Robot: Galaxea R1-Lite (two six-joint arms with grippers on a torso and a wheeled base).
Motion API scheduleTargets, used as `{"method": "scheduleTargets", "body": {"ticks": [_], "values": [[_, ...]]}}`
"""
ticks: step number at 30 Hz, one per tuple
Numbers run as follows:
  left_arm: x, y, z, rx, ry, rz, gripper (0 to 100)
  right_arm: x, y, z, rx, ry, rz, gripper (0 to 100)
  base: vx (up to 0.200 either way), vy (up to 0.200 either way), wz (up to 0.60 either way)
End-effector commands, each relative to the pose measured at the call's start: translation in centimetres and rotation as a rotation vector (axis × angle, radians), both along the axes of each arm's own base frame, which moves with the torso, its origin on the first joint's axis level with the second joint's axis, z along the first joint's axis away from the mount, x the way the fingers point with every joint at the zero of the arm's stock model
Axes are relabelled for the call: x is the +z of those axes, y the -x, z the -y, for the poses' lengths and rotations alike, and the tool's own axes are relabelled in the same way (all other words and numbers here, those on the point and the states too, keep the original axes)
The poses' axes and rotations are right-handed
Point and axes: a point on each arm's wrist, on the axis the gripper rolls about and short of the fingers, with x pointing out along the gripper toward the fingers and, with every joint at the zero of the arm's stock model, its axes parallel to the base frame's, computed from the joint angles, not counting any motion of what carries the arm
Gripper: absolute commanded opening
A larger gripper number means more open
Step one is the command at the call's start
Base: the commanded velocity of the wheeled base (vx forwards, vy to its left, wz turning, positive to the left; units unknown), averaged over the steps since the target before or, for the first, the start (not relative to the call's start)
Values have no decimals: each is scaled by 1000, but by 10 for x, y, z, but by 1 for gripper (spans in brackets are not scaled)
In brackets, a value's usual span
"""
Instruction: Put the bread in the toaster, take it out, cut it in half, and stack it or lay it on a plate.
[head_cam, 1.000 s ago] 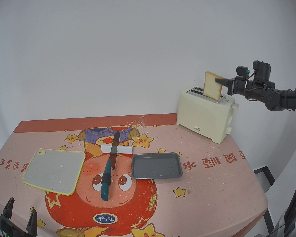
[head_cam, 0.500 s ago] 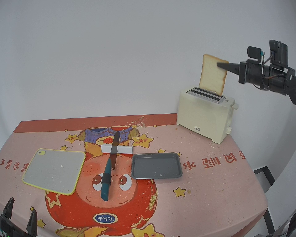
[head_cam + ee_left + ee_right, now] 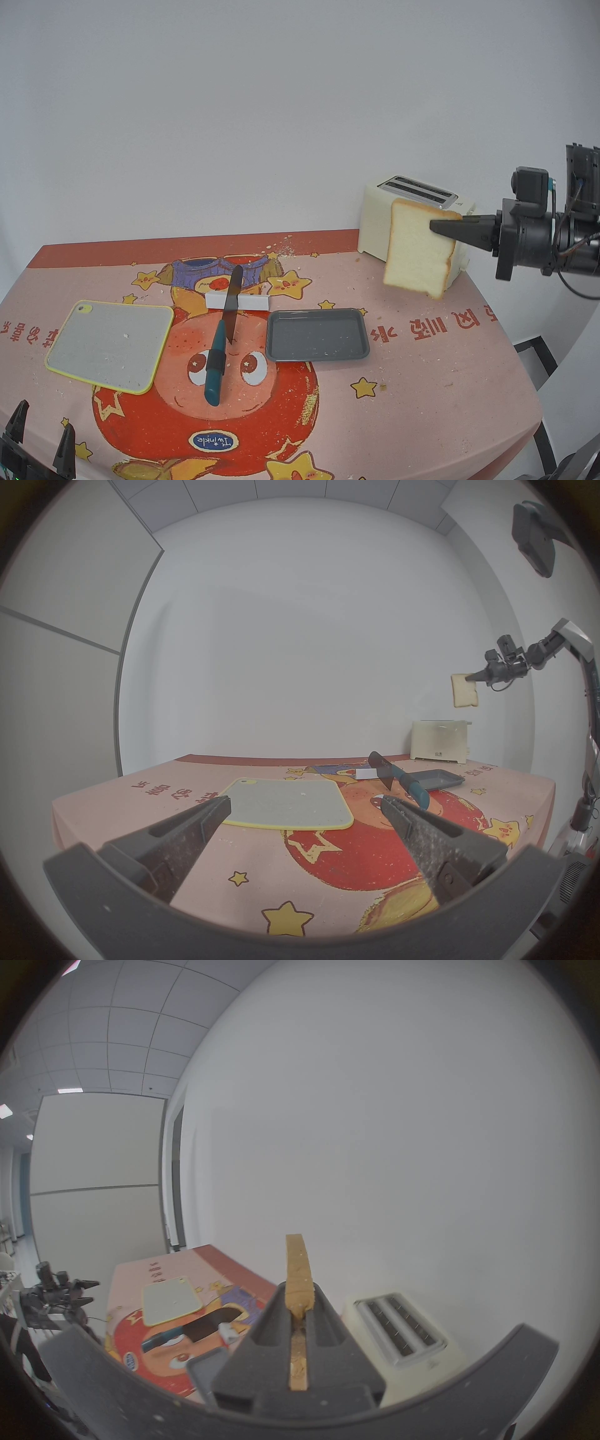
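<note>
desk [image 3: 437,375]: bears all but the bread
cutting board [image 3: 109,345]: on the desk's left part
knife [image 3: 222,340]: right of the cutting board; blade propped on the block [image 3: 250,302] behind; handle toward the near edge
tray [image 3: 317,336]: right of the knife
toaster [image 3: 417,190]: far right corner, behind the tray
bread [image 3: 417,247]: in the air in front of the toaster; clamped in the right end effector [image 3: 440,226]

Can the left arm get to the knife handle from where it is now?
Probably yes. The left gripper is open, the knife lies with its handle toward the near side, and only the flat cutting board lies beside the path.
</note>
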Motion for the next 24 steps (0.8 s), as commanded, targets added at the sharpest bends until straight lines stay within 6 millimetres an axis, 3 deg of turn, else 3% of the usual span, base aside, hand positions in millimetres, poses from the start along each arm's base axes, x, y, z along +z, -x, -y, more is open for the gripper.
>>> {"method": "scheduleTargets", "body": {"ticks": [1, 4, 10, 17, 24], "values": [[-5, 0, 0, 1, 1, -1, 100, -16, 19, -11, 66, -9, 3, 0, -200, 0, 0], [-5, 0, 0, 2, 1, -1, 100, -20, 16, -15, 76, -13, 8, 0, -200, 0, 0], [-5, 0, 0, 1, 3, -1, 100, -28, 13, -22, 97, -2, -20, 0, 0, 0, 0], [-5, 0, 0, -2, 3, -1, 100, -32, 34, -44, 198, -39, -115, 0, 0, 200, 0], [-5, 0, 0, -2, 3, -1, 100, -35, 37, -50, 273, -63, -169, 0, 0, 200, 0]]}}
